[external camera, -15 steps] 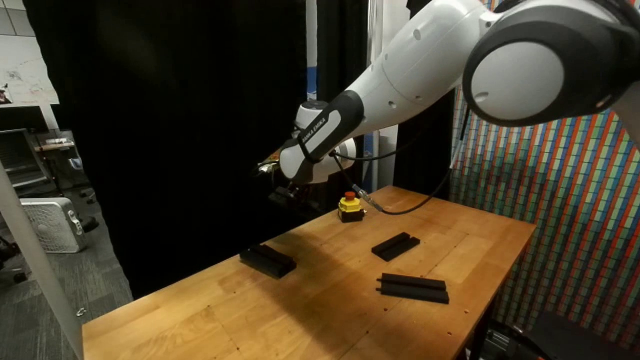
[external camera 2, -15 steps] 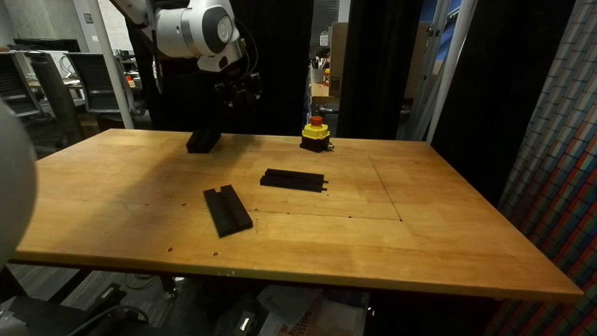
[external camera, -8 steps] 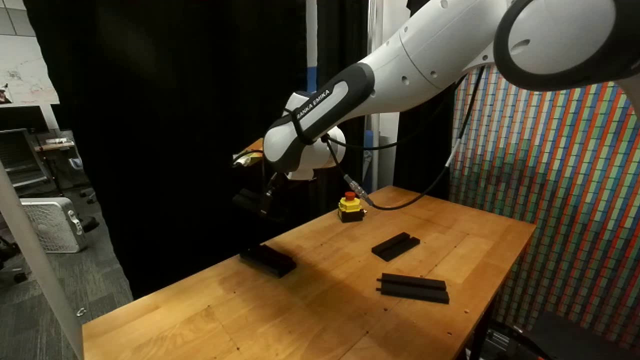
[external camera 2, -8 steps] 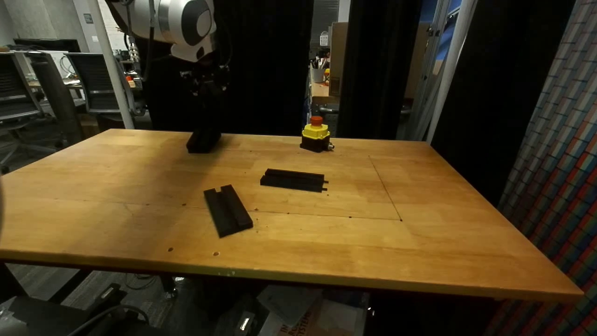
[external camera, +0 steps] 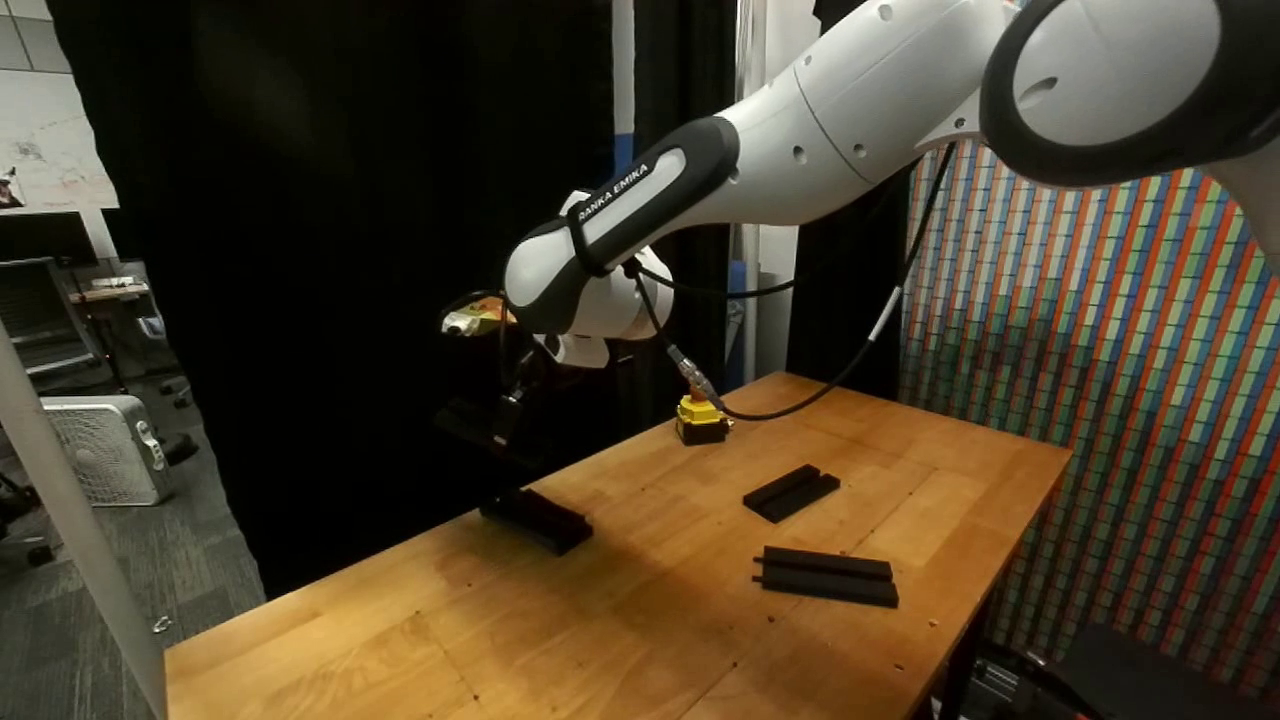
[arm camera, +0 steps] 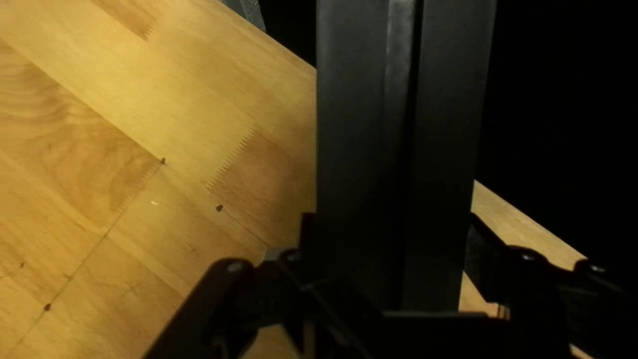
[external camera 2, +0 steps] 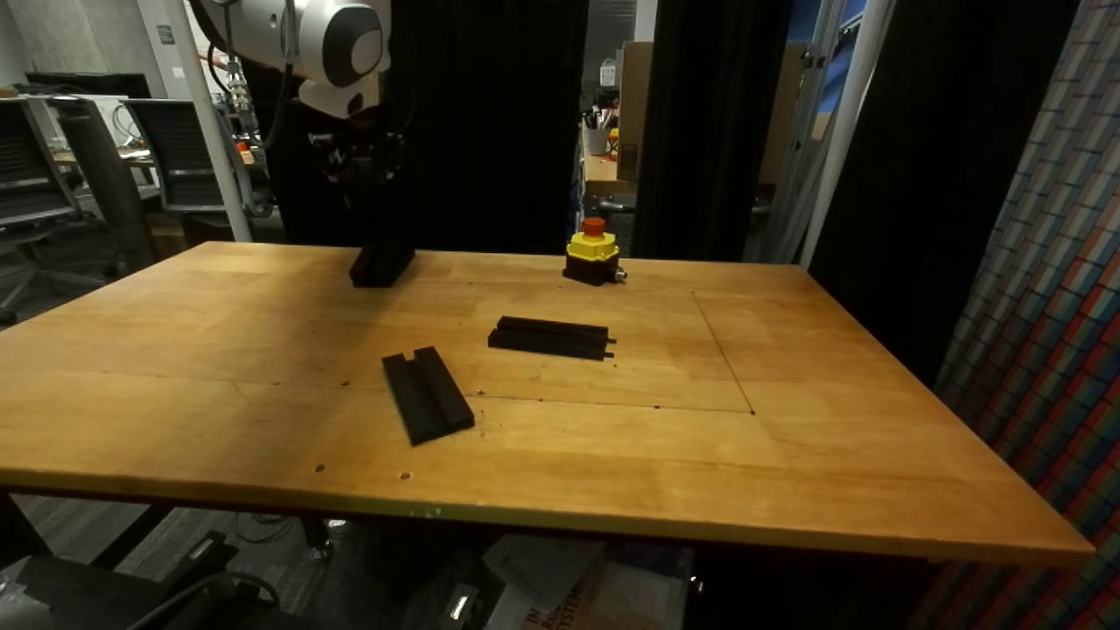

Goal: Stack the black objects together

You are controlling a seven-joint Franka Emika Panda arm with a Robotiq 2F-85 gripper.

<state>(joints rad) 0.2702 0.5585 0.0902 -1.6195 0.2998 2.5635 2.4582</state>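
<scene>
claw point(arm camera: 393, 237) grips black bar point(arm camera: 366, 124); background cup point(external camera 2: 597, 142) holds thin sticks point(external camera 2: 599, 117)

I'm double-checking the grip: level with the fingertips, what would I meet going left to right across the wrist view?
Wooden tabletop → gripper finger → grooved black bar → opposite finger → a strip of the tabletop again → black background.

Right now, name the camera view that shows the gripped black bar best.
The wrist view: there the black bar shows large in the gripper, its lengthwise groove clear, though one end is out of frame. In both exterior views it is dark against the black curtain, its outline barely visible.
</scene>
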